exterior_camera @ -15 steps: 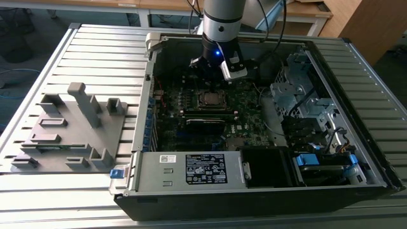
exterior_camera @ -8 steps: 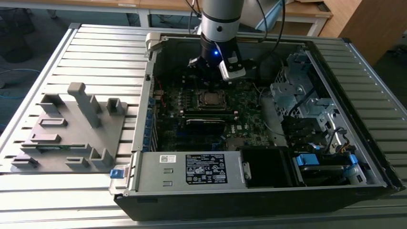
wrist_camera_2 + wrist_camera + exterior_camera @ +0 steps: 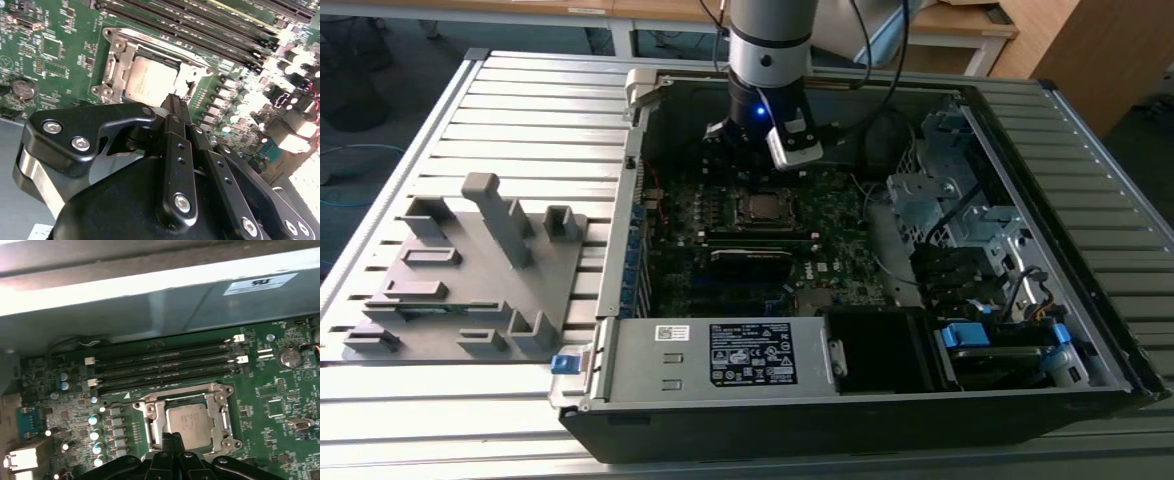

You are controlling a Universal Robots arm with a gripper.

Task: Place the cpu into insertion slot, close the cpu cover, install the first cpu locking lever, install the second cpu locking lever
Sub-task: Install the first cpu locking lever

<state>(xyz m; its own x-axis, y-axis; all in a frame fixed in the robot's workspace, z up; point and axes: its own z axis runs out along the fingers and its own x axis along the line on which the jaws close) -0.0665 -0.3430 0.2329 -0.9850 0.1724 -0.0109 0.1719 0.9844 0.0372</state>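
The cpu [image 3: 187, 424] lies within the cpu cover [image 3: 220, 412] window. The gripper [image 3: 172, 437] hangs at its edge — fingers [image 3: 172, 150] pressed together, empty.

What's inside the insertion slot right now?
The cpu lies in the insertion slot, its silver-grey top showing. The gripper covers part of one edge, and whatever is beneath the cpu is hidden.
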